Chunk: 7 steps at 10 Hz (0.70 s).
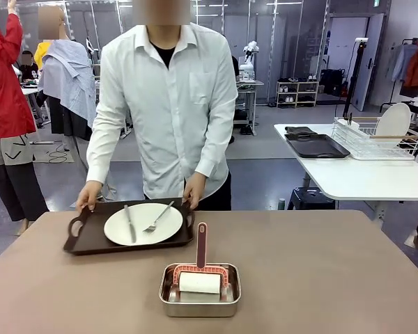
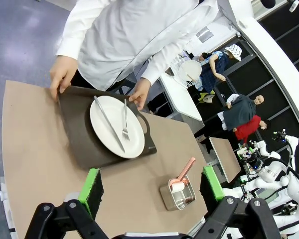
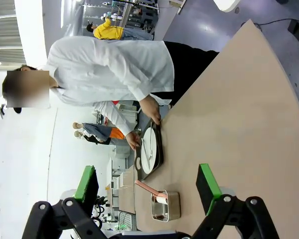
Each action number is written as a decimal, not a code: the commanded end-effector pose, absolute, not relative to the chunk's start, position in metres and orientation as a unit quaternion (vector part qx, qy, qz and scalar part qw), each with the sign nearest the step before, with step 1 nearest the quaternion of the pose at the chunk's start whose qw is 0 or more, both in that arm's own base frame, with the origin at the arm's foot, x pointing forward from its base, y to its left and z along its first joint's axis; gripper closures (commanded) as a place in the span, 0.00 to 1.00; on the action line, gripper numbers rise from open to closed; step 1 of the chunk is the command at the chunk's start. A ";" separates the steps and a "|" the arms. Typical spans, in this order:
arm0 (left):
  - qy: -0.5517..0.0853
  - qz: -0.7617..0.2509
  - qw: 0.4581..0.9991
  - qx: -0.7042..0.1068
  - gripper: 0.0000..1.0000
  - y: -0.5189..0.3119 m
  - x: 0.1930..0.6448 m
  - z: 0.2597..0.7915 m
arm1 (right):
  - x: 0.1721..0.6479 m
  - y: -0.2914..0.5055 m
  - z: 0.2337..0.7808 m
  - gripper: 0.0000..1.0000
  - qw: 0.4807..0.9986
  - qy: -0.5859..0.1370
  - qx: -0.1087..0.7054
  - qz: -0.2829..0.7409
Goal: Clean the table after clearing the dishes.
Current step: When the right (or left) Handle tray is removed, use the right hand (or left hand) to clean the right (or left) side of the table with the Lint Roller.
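1. I am hanging my left tool [image 2: 152,183] above the desk [image 1: 334,278] with its green pads spread wide and nothing between them. My right tool [image 3: 147,184] is gaping just as wide, also empty.
2. The steel pan [image 1: 198,306] is sitting on the desk nearest me, and the white roller [image 1: 200,282] is lying in it, its red handle pointing away toward the person.
3. Beyond the pan and to its left, the dark tray [image 1: 90,240] is resting flat on the desk and carrying the white plate [image 1: 171,226]. The knife [image 1: 129,224] and the fork [image 1: 158,218] are lying loose on the plate.
4. The person is gripping the tray's far rim, with one hand [image 1: 89,196] at the corner farthest from the pan and the other hand [image 1: 194,189] at the corner closer to it.
5. I am judging the plate stiff, glazed-slick and breakable, and the cutlery free to slide. The load is asking to be taken by the tray's end handles and kept level.
6. The roller is looking light. Its handle, sticking out over the pan's rim, is offering the cleanest hold for wiping the smooth, rigid desk.
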<state>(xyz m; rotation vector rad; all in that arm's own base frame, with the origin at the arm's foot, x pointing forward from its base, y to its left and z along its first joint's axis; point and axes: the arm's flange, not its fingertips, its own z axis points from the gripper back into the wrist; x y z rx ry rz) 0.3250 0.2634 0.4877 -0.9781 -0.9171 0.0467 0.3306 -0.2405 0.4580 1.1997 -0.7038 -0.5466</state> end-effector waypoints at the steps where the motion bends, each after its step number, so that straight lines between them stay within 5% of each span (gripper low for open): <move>1: -0.433 0.019 0.775 -0.459 0.00 0.266 0.324 0.489 | 0.331 -0.241 0.462 0.00 0.731 -0.319 0.549 -0.249; 6: -0.425 0.022 0.783 -0.453 0.00 0.263 0.325 0.488 | 0.331 -0.241 0.462 0.00 0.731 -0.319 0.549 -0.249; 7: -0.425 -0.065 0.795 -0.427 0.00 0.244 0.334 0.506 | 0.331 -0.241 0.462 0.00 0.731 -0.319 0.549 -0.249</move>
